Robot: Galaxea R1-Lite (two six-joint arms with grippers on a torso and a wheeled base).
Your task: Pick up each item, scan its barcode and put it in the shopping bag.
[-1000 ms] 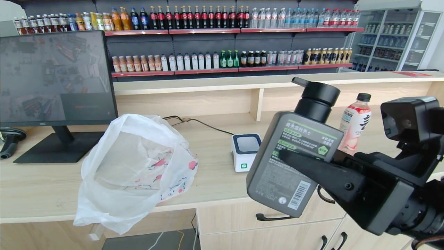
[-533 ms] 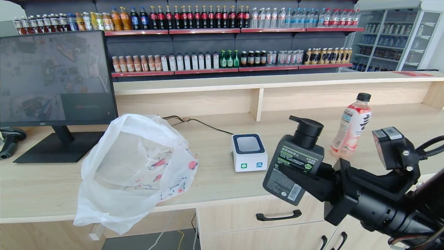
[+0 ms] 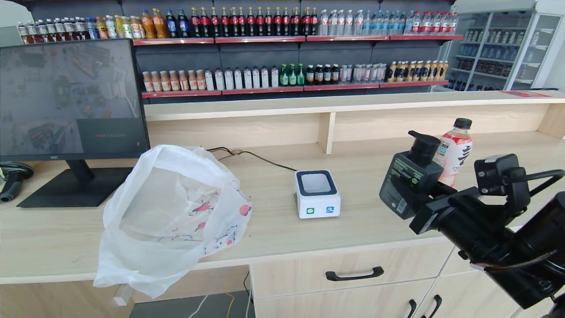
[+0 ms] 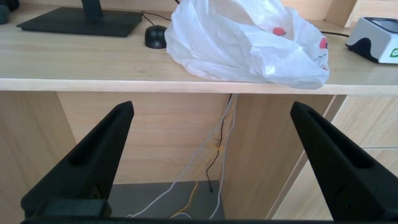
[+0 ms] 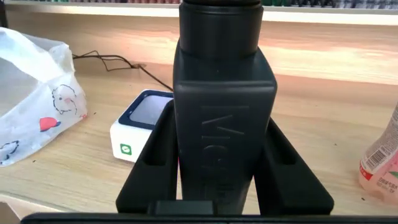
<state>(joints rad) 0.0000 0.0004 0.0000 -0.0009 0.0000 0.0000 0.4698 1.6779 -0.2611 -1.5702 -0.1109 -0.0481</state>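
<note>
My right gripper (image 3: 430,199) is shut on a dark grey pump bottle (image 3: 409,182), held upright above the counter's right part, with its barcode label facing the head camera. In the right wrist view the pump bottle (image 5: 222,118) stands between the two fingers. The white barcode scanner (image 3: 317,193) sits mid-counter, to the left of the held bottle; the right wrist view shows the scanner (image 5: 142,126) too. The white shopping bag (image 3: 174,214) lies open at the counter's front left. A pink drink bottle (image 3: 453,151) stands behind the pump bottle. My left gripper (image 4: 208,162) is held open in front of the counter, above the height of its top, facing the bag (image 4: 249,40).
A monitor (image 3: 70,101) stands at the back left with a handheld scanner (image 3: 12,181) beside it. A cable (image 3: 251,157) runs to the scanner. A raised wooden ledge (image 3: 344,104) backs the counter. Drawers with black handles (image 3: 354,274) sit under the front edge.
The right arm has carried the pump bottle away from the head camera, lower and to the right, so it now sits smaller near the pink drink bottle. Bag and scanner stayed put.
</note>
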